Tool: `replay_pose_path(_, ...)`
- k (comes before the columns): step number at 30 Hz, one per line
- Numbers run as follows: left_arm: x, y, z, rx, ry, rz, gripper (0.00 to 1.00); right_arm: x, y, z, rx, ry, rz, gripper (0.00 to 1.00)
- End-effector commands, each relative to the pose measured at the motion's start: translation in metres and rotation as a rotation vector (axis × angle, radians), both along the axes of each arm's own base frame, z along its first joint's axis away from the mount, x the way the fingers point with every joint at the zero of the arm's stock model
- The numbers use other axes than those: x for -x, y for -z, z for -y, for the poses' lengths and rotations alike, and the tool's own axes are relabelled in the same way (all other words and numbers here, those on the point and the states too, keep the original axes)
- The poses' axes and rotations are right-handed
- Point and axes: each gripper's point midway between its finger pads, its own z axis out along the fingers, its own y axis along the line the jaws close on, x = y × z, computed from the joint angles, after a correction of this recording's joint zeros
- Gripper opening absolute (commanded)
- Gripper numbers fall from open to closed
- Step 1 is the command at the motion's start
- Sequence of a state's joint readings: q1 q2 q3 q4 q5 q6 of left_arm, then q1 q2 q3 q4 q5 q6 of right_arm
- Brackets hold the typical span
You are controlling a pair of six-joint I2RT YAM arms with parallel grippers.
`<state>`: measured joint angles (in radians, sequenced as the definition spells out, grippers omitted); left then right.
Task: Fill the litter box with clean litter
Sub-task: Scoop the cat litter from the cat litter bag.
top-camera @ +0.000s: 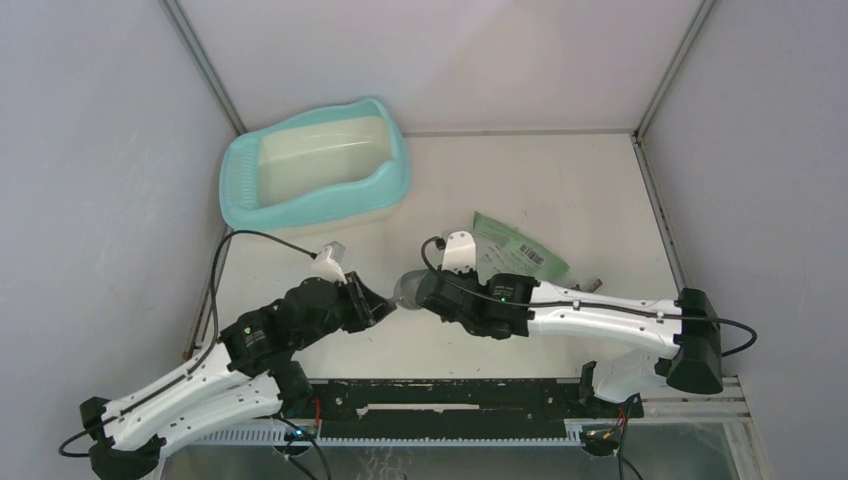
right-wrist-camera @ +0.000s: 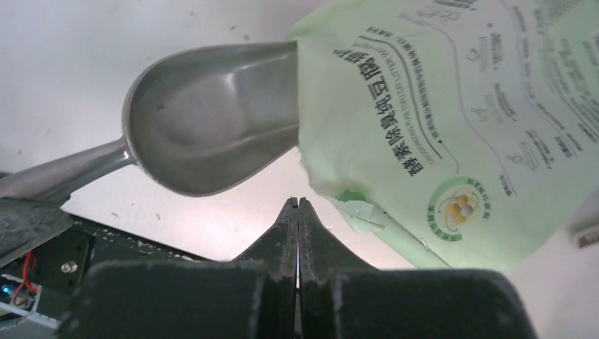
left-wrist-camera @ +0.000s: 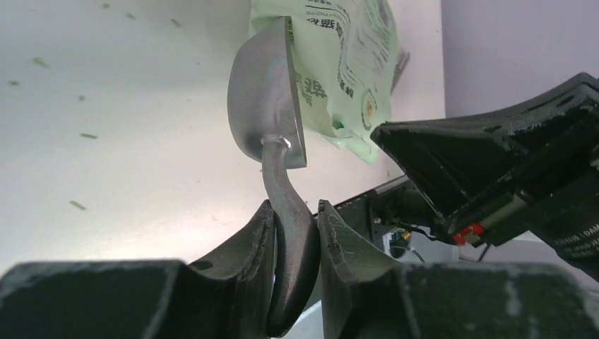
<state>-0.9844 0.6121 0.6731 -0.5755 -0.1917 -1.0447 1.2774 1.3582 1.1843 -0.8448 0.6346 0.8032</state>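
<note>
The turquoise litter box (top-camera: 243, 182) stands at the back left, its pale inside showing no granules I can make out. My left gripper (left-wrist-camera: 295, 212) is shut on the curved handle of a grey metal scoop (left-wrist-camera: 265, 99). The scoop's bowl (right-wrist-camera: 212, 127) looks empty and its open front meets the edge of the flat green bag (right-wrist-camera: 452, 113). My right gripper (right-wrist-camera: 298, 205) is shut on nothing, just below the scoop and beside the bag's torn corner. A few crumbs of litter (left-wrist-camera: 88, 135) lie scattered on the table.
In the top view both grippers meet mid-table, the left (top-camera: 385, 308) and the right (top-camera: 422, 290), with the bag (top-camera: 520, 250) behind the right arm. Grey walls close in both sides. A black rail (top-camera: 460, 395) runs along the near edge.
</note>
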Motion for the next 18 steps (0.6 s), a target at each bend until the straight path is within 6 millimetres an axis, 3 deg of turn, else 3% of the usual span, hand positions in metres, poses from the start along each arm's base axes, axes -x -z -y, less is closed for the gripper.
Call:
replay_pose_path(1,-0.013,0.021,-0.025,-0.062,-0.128,0.003,0.19,0.008,0.002,-0.04,-0.104,-0.06,-0.033,0.0)
replay_pose_path(4,-0.011,0.028,-0.017,-0.043,-0.1,-0.015,0.19,-0.002,-0.007,-0.032,-0.127,-0.037,-0.036,0.03)
replay_pose_path(7,-0.016,0.04,-0.016,-0.095,-0.099,-0.027,0.19,-0.027,-0.021,-0.003,-0.131,0.02,-0.026,0.09)
replay_pose_path(10,-0.028,0.043,-0.029,-0.128,-0.133,-0.029,0.19,-0.054,-0.038,0.031,-0.151,0.08,-0.01,0.1)
replay_pose_path(15,-0.047,0.029,-0.051,-0.125,-0.157,0.001,0.19,-0.078,-0.052,0.083,-0.169,0.164,0.023,0.12)
replay_pose_path(18,-0.045,0.014,-0.027,-0.056,-0.031,0.013,0.18,-0.089,-0.041,0.107,-0.177,0.209,-0.001,0.12)
